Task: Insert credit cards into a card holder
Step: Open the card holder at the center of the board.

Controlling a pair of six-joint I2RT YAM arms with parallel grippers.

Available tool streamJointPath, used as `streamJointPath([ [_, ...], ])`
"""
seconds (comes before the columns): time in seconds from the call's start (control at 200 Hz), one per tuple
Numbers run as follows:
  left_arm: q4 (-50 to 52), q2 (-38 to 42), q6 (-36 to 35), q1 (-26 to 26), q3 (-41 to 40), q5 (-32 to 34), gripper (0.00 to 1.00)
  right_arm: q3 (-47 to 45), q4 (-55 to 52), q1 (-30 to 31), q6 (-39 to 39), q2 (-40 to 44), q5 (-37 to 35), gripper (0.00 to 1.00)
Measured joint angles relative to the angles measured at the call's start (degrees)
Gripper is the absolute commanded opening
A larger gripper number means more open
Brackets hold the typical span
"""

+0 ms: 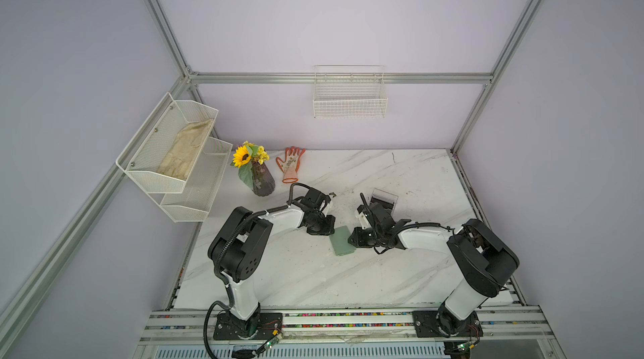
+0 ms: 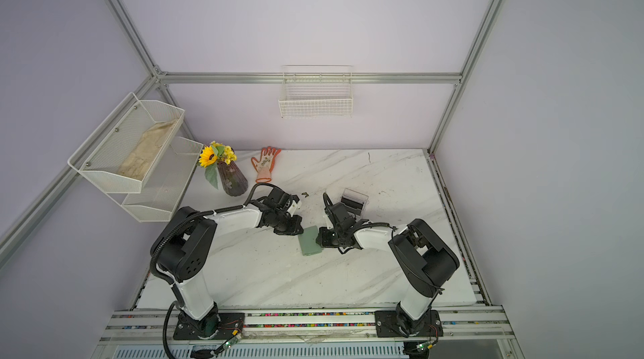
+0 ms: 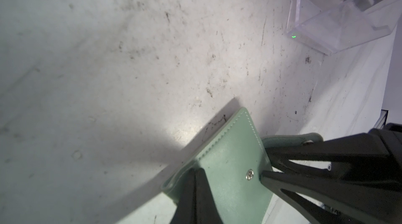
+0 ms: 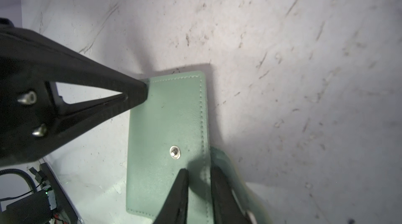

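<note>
Card holder (image 1: 343,240): it lies folded on the table (image 1: 313,277), between your two wrists. Both top views (image 2: 308,244) show only a green slab half hidden by them.
Left hand (image 4: 142,91): it is clenched to a single point, with the tip touching the holder's edge near a corner. Both wrist views give you that contact.
Right hand (image 4: 199,169): it stands astride the holder's stitched edge, fingers a little apart, just beside the snap stud (image 4: 175,152). You cannot tell whether they pinch the cover.
Snap tab (image 3: 304,139): it is unfastened and juts out past the right fingers. It is sharp in the left wrist view and blurred in the right.
Clear box (image 1: 383,200): it stands beyond your right wrist, toward the back wall. The top views show a dark shape (image 2: 352,205) inside, too small to name.
</note>
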State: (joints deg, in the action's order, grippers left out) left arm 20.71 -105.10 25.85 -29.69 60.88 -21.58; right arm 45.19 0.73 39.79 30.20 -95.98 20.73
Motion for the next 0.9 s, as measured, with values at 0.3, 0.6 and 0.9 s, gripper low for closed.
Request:
streamJointPath([
  [0.3, 0.1, -0.1, 0.0, 0.1, 0.2, 0.0, 0.00, 0.0, -1.1, 0.0, -0.3, 1.5, 1.2, 0.03],
  [0.6, 2.4, 0.2, -0.7, -0.3, 2.1, -0.1, 0.48, 1.1, -0.9, 0.0, -0.5, 2.1, 2.8, 0.00],
  [0.9, 5.6, 1.1, -1.4, 0.4, 3.0, 5.4, 0.55, 2.6, -0.5, 0.1, -0.6, 2.5, 3.8, 0.00],
])
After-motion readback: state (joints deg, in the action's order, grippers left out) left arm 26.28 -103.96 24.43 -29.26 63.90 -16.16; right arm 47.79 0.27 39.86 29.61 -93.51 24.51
